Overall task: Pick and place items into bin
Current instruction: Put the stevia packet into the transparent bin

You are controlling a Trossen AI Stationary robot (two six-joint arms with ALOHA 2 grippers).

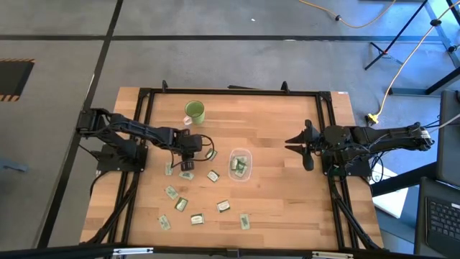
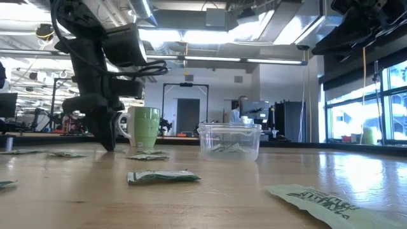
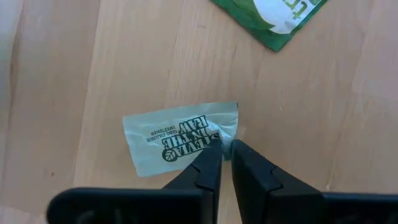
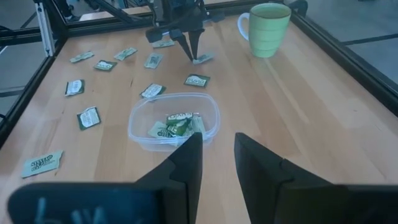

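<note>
Several small green and whitish packets lie flat on the wooden table, such as one (image 1: 213, 175) and another (image 1: 180, 204). The clear bin (image 1: 240, 164) stands at the table's middle with a few packets inside (image 4: 177, 123). My left gripper (image 1: 187, 167) is left of the bin, pointing down, shut on a whitish packet (image 3: 177, 137). My right gripper (image 1: 305, 147) hovers open at the table's right side, aimed toward the bin (image 4: 174, 121). My left gripper (image 3: 227, 149) pinches the whitish packet at one short edge near a corner (image 3: 226, 132), between its two fingertips. It comes from above, pointing down. The packet's edge is crinkled up at the fingers while the rest lies flat on the table.
A green mug (image 1: 195, 111) stands toward the far edge, beyond my left gripper. Another green packet (image 3: 273, 18) lies close to the held one. Loose packets (image 1: 197, 219) spread toward the near edge. A black frame (image 1: 230, 92) borders the table. Bare wood lies between bin and right gripper.
</note>
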